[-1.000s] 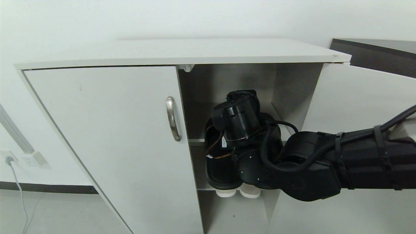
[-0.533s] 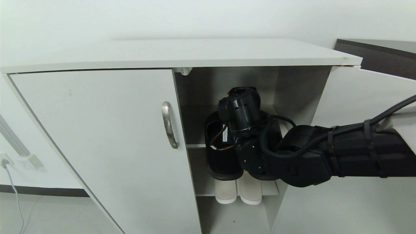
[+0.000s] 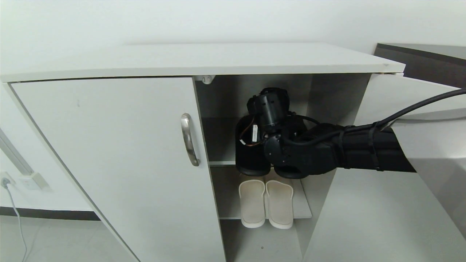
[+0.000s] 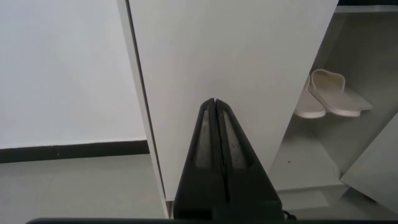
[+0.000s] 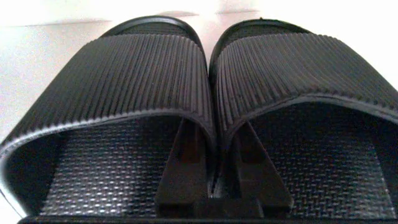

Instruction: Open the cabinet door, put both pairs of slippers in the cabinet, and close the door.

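Observation:
The white cabinet [image 3: 204, 58] has its left door [image 3: 109, 163] closed and its right door [image 3: 411, 105] swung open. A white pair of slippers [image 3: 265, 203] lies on the lower shelf, also seen as white slippers [image 4: 326, 93]. My right arm is inside the opening at the upper shelf [image 3: 222, 162], holding the black pair of slippers [image 3: 251, 156]. My right gripper [image 5: 214, 149] is shut on the adjoining straps of the black slippers [image 5: 149, 81]. I cannot tell whether they rest on the shelf. My left gripper [image 4: 214, 106] is shut and empty, low in front of the closed door.
A metal handle [image 3: 187, 140] sits on the closed left door. A wall socket with a cable [image 3: 9, 180] is at the far left near the floor. A dark counter edge [image 3: 422, 54] stands behind the open door.
The right arm has moved deeper into the cabinet with the black slippers, uncovering the white pair on the lower shelf. The head camera shifted slightly at first.

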Robot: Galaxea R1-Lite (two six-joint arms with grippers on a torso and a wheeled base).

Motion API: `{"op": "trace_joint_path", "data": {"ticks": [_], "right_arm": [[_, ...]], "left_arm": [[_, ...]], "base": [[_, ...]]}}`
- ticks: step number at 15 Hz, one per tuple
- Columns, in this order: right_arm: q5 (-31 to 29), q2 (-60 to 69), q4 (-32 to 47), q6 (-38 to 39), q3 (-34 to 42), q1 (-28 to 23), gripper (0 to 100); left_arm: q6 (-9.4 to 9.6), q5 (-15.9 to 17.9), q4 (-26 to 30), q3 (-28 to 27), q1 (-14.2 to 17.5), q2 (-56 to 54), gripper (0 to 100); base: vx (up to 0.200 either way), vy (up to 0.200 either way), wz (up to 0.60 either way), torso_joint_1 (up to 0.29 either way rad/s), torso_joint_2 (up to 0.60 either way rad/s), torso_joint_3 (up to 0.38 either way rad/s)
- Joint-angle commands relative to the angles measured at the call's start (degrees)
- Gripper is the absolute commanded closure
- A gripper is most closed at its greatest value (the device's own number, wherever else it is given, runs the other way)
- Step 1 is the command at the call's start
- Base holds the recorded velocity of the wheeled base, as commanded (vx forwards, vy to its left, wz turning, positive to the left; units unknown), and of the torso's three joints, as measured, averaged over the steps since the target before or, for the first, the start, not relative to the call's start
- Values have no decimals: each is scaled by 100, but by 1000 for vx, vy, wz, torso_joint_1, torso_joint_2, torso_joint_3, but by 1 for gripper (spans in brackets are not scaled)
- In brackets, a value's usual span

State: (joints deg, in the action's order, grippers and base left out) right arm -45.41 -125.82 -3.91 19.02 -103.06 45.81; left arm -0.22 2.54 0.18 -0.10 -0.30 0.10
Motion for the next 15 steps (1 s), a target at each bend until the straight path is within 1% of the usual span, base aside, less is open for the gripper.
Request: {"op": "trace_joint_path", "data": {"ticks": [1, 5, 11, 12, 15], "right_arm": [[6, -189, 189, -3, -346, -64, 100], [155, -233, 242, -205, -531, -81, 100], [173, -303, 259, -205, -575, -169, 100], [173, -303, 259, -205, -575, -169, 0], [164, -250, 251, -161, -452, -134, 0]], "left_arm": [[-4, 1, -1, 1, 4, 8, 100], [4, 1, -1, 1, 4, -1, 100], [4, 1, -1, 1, -5, 8, 100], [4, 1, -1, 1, -5, 8, 100], [4, 1, 8, 1, 4, -1, 100]], "base": [[0, 0, 0, 0, 0, 0], [0, 0, 0, 0, 0, 0], [0, 0, 0, 0, 0, 0], [0, 0, 0, 0, 0, 0], [0, 0, 0, 0, 0, 0]]}}
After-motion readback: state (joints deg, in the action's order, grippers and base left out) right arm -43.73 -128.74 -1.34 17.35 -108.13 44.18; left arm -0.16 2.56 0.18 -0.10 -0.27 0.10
